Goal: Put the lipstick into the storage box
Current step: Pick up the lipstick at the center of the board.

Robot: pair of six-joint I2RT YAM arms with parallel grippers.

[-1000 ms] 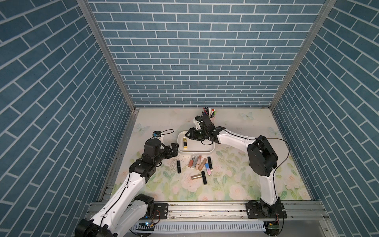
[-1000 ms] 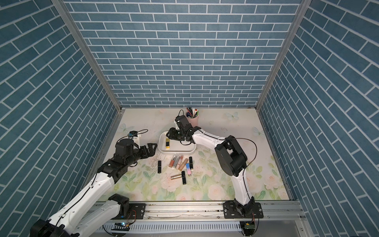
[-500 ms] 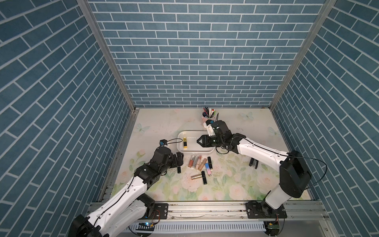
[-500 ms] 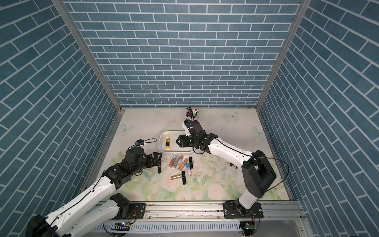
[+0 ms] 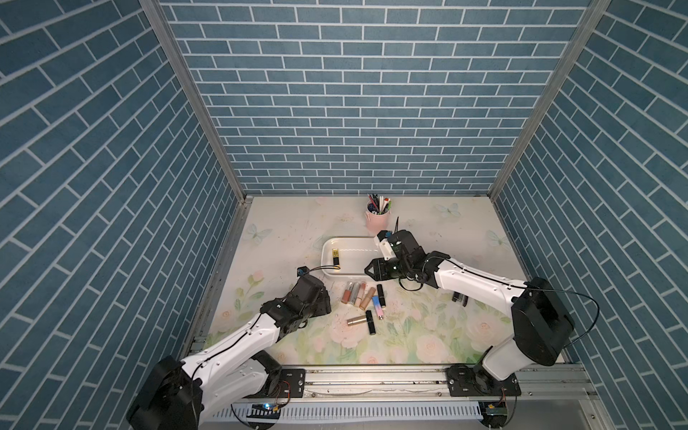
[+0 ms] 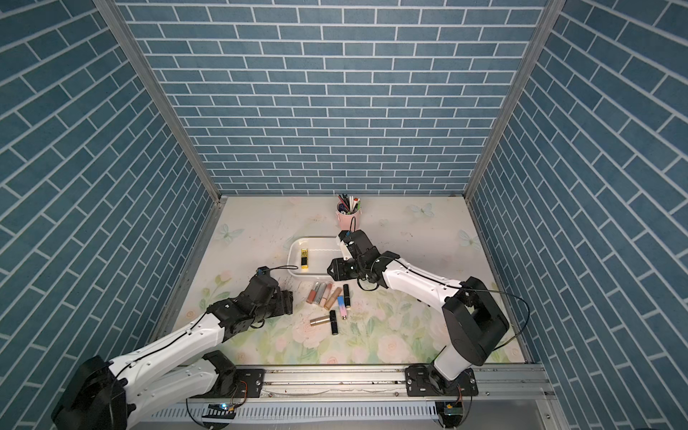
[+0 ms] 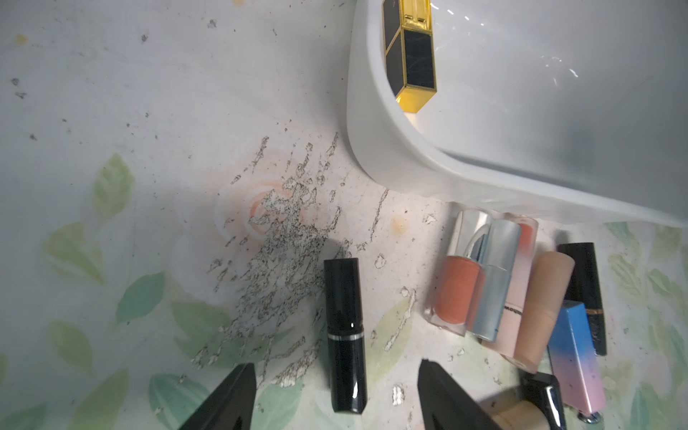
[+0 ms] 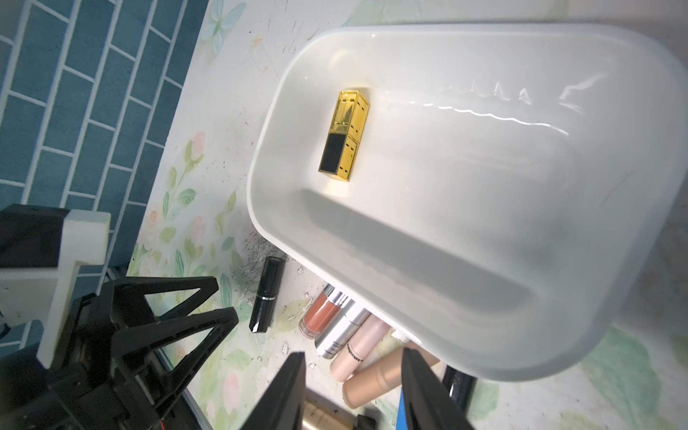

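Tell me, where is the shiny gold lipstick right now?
In a top view the gold lipstick lies alone inside the white storage box, near its left end.

We are hovering our right gripper [image 6: 330, 270] over the near right end of the white storage box [image 6: 316, 238], where a gold-and-black lipstick [image 6: 304, 258] is lying at the left end. Our left gripper [image 6: 289, 302] is sitting low over the mat, just left of the loose lipsticks [image 6: 332, 298]. A pink pen cup [image 6: 348, 220] is standing beyond the box.
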